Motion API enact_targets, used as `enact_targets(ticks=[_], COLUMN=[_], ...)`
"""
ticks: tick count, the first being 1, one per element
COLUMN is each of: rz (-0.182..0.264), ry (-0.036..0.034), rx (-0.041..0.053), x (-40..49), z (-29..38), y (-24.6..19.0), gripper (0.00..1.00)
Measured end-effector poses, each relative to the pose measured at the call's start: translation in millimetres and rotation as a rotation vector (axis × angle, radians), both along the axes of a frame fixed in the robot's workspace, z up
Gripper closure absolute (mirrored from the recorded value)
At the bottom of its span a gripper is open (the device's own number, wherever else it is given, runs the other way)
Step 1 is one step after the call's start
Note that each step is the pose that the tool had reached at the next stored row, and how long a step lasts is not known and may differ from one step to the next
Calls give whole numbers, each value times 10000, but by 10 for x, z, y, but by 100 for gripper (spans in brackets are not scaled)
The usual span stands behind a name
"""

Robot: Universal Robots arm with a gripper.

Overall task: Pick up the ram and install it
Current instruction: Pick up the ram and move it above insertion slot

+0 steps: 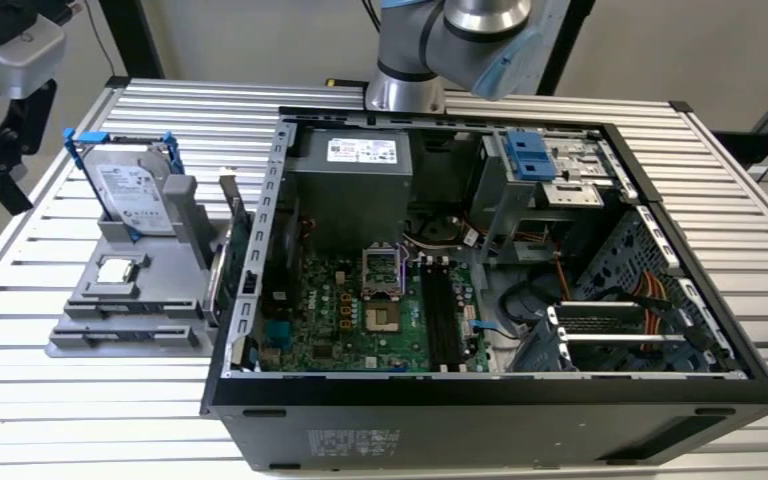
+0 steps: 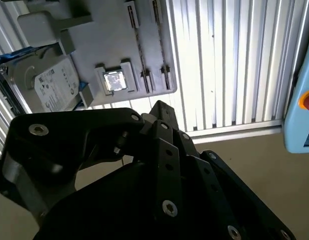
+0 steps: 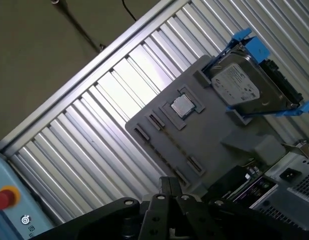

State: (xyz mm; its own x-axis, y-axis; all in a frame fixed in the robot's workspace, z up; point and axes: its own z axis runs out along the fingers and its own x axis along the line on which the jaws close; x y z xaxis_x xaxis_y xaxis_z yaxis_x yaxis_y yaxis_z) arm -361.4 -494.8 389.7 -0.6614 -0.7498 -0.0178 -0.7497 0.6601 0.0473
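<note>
The ram stands in the long holders of the grey fixture plate. My gripper shows in both wrist views as black linkage, high above the slatted table's edge, with a grey fixture plate far below it. In the exterior view the arm's silver and blue upper part stands behind the open computer case. Inside the case lies the green motherboard, with its long black memory slots to the exterior view's right of the processor socket.
The grey fixture plate sits at the exterior view's left of the case. It carries a silver hard drive in a blue caddy and a small square chip. A dark flat card stands on edge between fixture and case.
</note>
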Motion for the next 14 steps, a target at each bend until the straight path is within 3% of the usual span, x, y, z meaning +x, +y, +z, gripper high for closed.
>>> enact_targets(ticks=[10,14], rz=[781,967], ry=[-4,-62], rx=[-12,-16], x=[-1,0], z=[0,1], y=[1,1], gripper=[100,100])
